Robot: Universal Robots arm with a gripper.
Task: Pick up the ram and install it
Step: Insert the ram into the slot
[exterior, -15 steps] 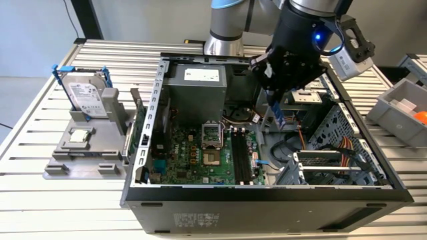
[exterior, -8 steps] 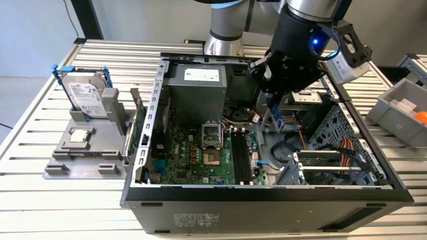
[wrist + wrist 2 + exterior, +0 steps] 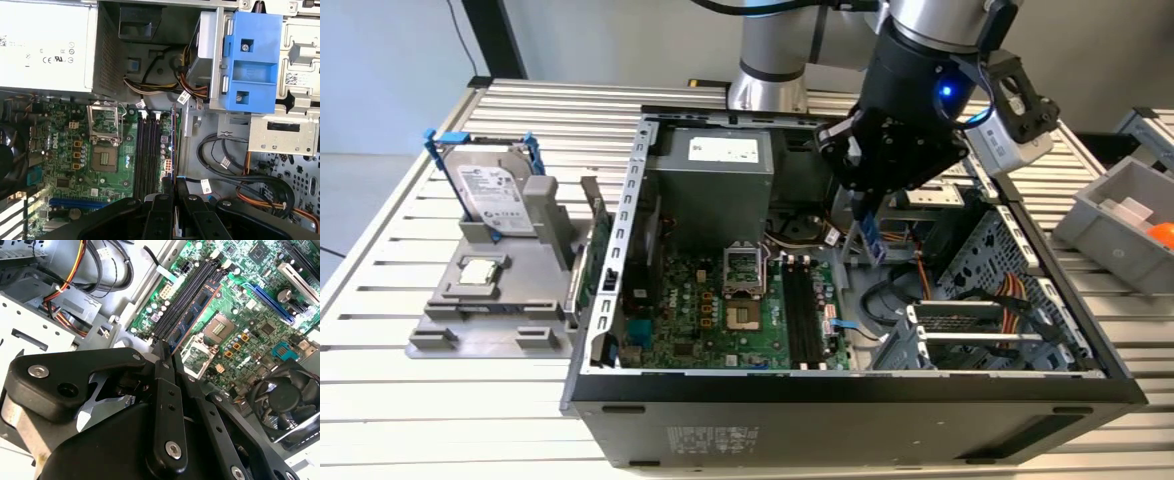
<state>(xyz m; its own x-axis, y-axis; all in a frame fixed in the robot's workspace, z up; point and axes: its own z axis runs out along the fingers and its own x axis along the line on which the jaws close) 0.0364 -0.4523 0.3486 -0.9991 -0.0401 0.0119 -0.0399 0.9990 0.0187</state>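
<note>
My gripper (image 3: 865,214) hangs inside the open computer case (image 3: 607,290), shut on the ram (image 3: 869,245). The ram is a thin bluish stick with dark chips that points down from the fingers. In the second wrist view the ram (image 3: 197,310) runs out from the gripper (image 3: 168,356) along the black memory slots (image 3: 180,300), above them and apart from them. Seen edge-on in the first wrist view, the ram (image 3: 173,142) is a thin line beside the slots (image 3: 149,155), just ahead of the gripper (image 3: 174,187). In the exterior view the slots (image 3: 807,315) lie lower and toward that view's left.
The power supply (image 3: 707,160), the open CPU socket (image 3: 743,268) and loose cables (image 3: 907,295) crowd the case. A blue drive bracket (image 3: 250,60) sits close to the ram. A silver hard drive (image 3: 494,185) and a CPU chip (image 3: 480,270) rest on a grey stand. A grey bin (image 3: 1121,215) is at the exterior view's right.
</note>
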